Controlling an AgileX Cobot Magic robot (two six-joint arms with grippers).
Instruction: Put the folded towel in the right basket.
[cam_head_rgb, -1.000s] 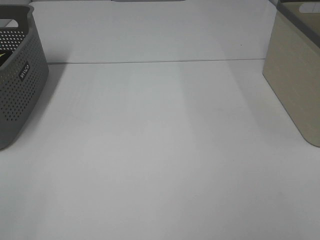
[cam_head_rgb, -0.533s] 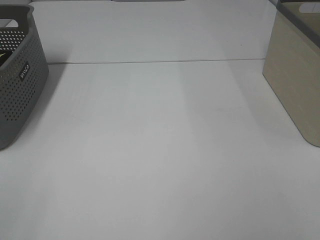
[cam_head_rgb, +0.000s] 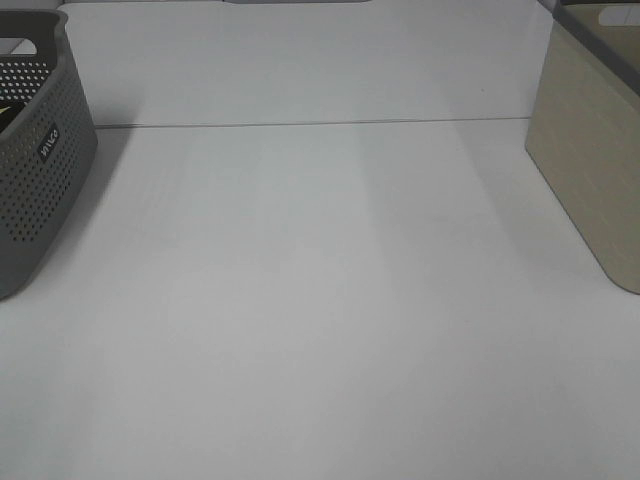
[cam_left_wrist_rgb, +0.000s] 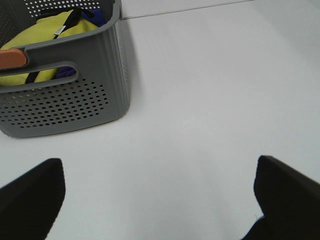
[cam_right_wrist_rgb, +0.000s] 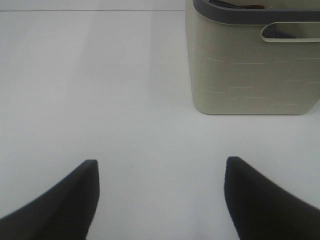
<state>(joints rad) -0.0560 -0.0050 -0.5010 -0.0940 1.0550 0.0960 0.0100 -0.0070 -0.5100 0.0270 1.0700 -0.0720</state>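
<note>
The right basket (cam_head_rgb: 590, 150) is beige with a dark rim and stands at the table's right edge; it also shows in the right wrist view (cam_right_wrist_rgb: 250, 65). The left basket (cam_head_rgb: 40, 170) is grey and perforated. In the left wrist view this grey basket (cam_left_wrist_rgb: 65, 105) holds yellow cloth (cam_left_wrist_rgb: 50, 30) with some dark blue cloth beside it. No towel lies on the table. My left gripper (cam_left_wrist_rgb: 159, 165) is open and empty, short of the grey basket. My right gripper (cam_right_wrist_rgb: 161, 162) is open and empty, short of the beige basket. Neither gripper shows in the exterior high view.
The white table (cam_head_rgb: 320, 300) has a thin seam line (cam_head_rgb: 320, 123) across its far part. An orange piece (cam_left_wrist_rgb: 12, 58) sits at the grey basket's handle.
</note>
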